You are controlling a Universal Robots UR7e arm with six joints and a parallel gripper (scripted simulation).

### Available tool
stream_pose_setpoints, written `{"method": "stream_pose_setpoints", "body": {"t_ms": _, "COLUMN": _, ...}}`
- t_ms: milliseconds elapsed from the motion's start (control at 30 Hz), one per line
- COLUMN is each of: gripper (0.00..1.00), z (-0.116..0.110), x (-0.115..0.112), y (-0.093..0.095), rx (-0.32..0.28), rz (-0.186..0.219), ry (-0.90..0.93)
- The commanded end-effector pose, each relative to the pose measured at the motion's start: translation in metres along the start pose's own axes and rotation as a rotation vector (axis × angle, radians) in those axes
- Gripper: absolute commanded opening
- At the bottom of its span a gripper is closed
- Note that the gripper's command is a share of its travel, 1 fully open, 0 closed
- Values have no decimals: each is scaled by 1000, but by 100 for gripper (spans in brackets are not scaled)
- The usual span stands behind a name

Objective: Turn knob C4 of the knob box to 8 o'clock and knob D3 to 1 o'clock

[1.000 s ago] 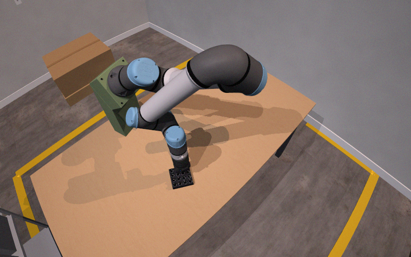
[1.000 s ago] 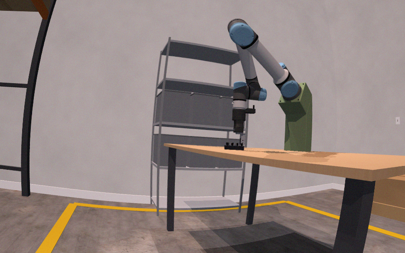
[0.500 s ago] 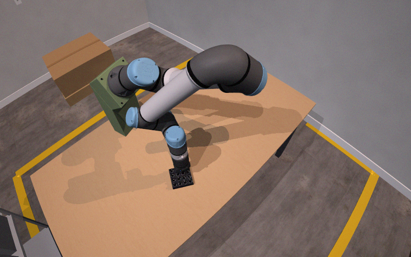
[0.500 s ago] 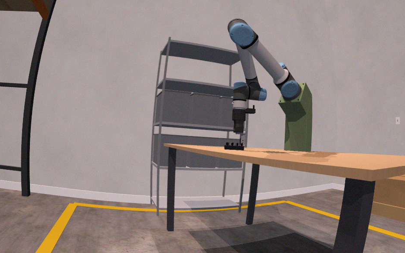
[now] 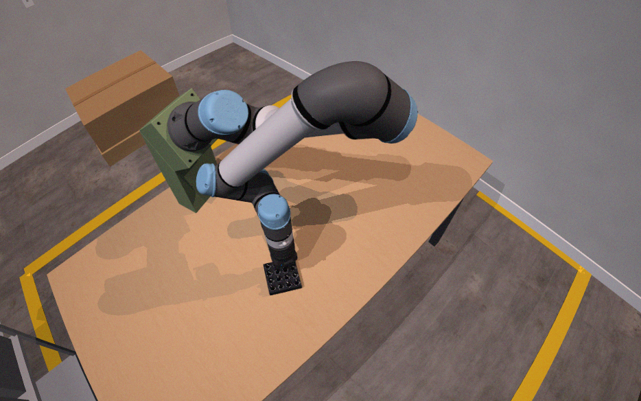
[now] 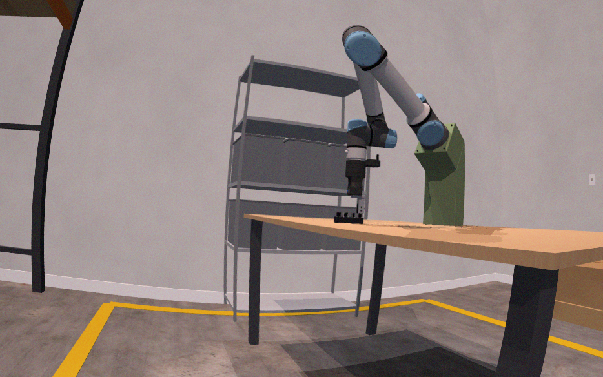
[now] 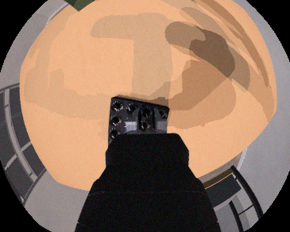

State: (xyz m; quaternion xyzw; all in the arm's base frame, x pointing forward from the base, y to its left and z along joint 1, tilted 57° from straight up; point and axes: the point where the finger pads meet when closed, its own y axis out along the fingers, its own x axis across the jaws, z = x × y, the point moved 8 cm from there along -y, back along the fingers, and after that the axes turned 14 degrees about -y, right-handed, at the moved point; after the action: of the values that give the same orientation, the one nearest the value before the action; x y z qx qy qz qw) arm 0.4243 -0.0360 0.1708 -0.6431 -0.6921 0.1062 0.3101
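The black knob box [image 5: 283, 291] [image 6: 348, 219] [image 7: 124, 114] stands on the table under the arm, with several black knobs on top. My gripper [image 6: 359, 210] [image 7: 146, 114] points straight down at the box, its fingers partly open. In the wrist view one knob [image 7: 145, 125] shows between the two light finger pads; I see no pad pressed against it. In the exterior view the fingertips are at about knob-top height, at the right end of the box. The gripper body hides part of the knobs in the wrist view and the top view. Printed names and white lines are too small to read.
The wooden table [image 5: 173, 344] [image 6: 434, 241] [image 7: 78, 83] bears the box, with arm shadows across it. The green robot pedestal [image 5: 178, 174] [image 6: 444, 197] stands beside it. A cardboard box [image 5: 123, 109] is on the floor behind. Grey shelving [image 6: 294, 126] stands beyond the table.
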Motion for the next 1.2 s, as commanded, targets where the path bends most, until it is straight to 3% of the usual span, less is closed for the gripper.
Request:
{"method": "stream_pose_setpoints", "body": {"t_ms": 0, "gripper": 46, "z": 2, "x": 0, "y": -17, "rx": 3, "rz": -1, "ry": 3}}
{"method": "stream_pose_setpoints", "body": {"t_ms": 367, "gripper": 46, "z": 2, "x": 0, "y": -30, "rx": 3, "rz": -1, "ry": 3}}
{"method": "stream_pose_setpoints", "body": {"t_ms": 1167, "gripper": 46, "z": 0, "x": 0, "y": -31, "rx": 2, "rz": -1, "ry": -48}}
